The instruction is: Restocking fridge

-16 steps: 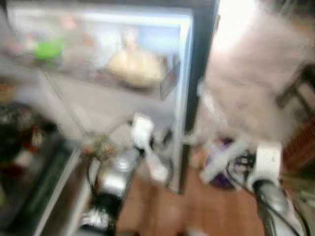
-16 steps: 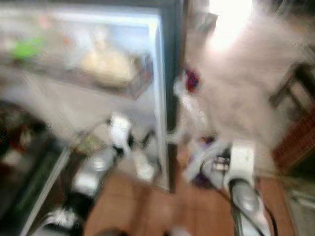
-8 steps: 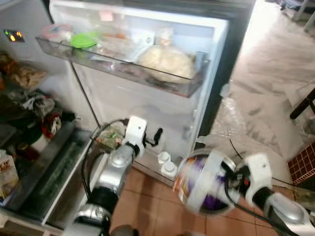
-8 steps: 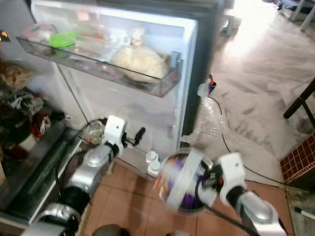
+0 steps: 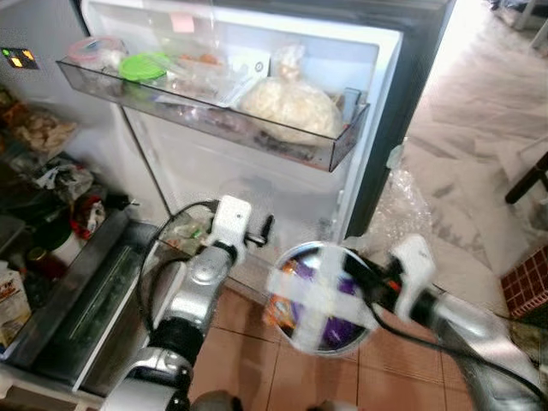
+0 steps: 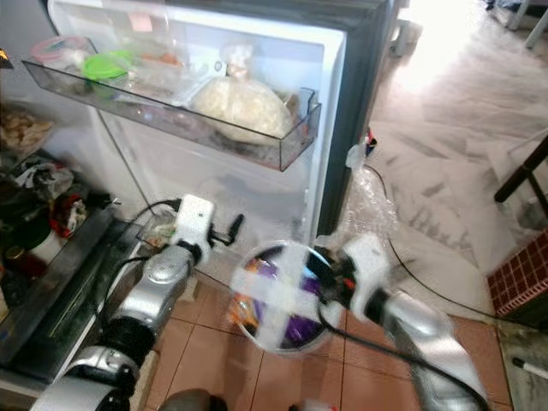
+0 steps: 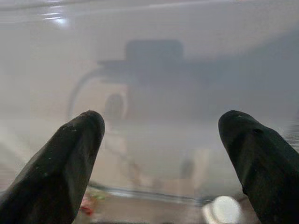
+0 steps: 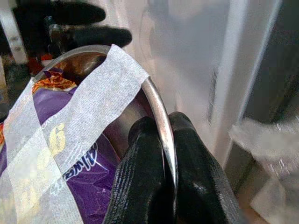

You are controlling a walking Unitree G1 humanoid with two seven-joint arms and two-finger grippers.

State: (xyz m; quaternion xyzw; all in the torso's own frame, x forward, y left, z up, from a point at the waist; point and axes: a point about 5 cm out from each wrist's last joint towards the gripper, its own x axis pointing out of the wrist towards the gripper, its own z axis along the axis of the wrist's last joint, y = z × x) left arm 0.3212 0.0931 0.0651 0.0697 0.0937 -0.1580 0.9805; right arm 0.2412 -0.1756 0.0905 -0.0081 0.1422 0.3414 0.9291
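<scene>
A round metal bowl (image 5: 321, 300) holding a purple snack packet, with a cross of white tape over its top, hangs low in front of the open fridge door (image 5: 282, 184). My right gripper (image 5: 355, 270) is shut on the bowl's rim; in the right wrist view the two black fingertips (image 8: 140, 140) pinch the thin steel edge (image 8: 159, 116). My left gripper (image 5: 261, 231) is open, just left of the bowl and pointed at the door's lower inner wall (image 7: 159, 93), with nothing between its fingers.
The door's upper shelf (image 5: 214, 116) carries a bag of white food (image 5: 287, 107), a green lid (image 5: 144, 66) and several small packs. The fridge's packed shelves and bottom drawer (image 5: 94, 291) are at left. Clear plastic wrap (image 5: 398, 210) hangs from the door's outer edge at right.
My right arm has carried the bowl leftward, closer to the fridge door and my left gripper. The earlier motion blur has gone; the left arm has moved sideways.
</scene>
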